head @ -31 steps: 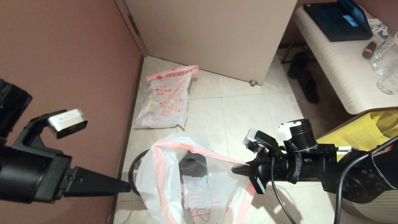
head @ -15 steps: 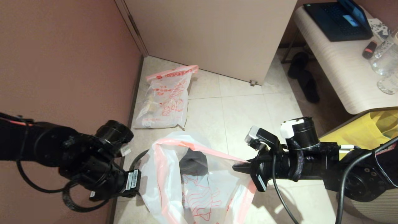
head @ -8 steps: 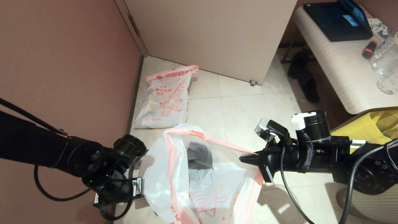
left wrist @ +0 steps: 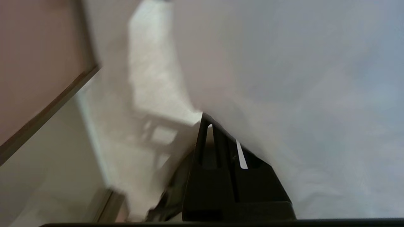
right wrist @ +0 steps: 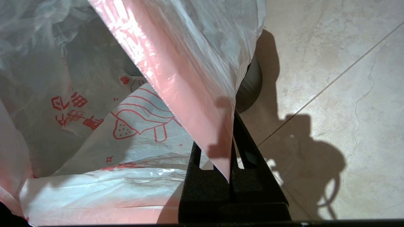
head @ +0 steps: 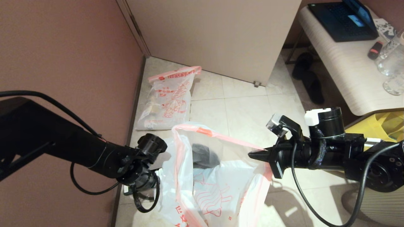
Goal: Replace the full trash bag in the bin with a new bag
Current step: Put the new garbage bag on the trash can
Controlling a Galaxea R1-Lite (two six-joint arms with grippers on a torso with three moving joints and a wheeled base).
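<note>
Right gripper [head: 252, 154] is clamped on the pink mouth band of the new bag [head: 217, 176], holding that corner up at about four o'clock from the middle of the head view; the wrist view shows the band pinched flat between the closed fingers [right wrist: 243, 142]. The bag's mouth gapes open, and a dark lump shows through its film. Red cartoon print runs across its inner wall. Left gripper [left wrist: 206, 121] sits low at seven o'clock, pressed against the bag's outer side; its fingers look drawn together, but whether film is caught between them I cannot tell.

The bin [right wrist: 251, 83] shows only as a dark curved sliver behind the bag in the right wrist view.

Up at eleven o'clock, the full trash bag [head: 169, 101] lies on the pale tiled floor [head: 246, 110] by the brown wall [head: 63, 56], lumpy rubbish showing through. A desk [head: 344, 72] at two o'clock carries a laptop [head: 344, 19] and glassware [head: 391, 60].
</note>
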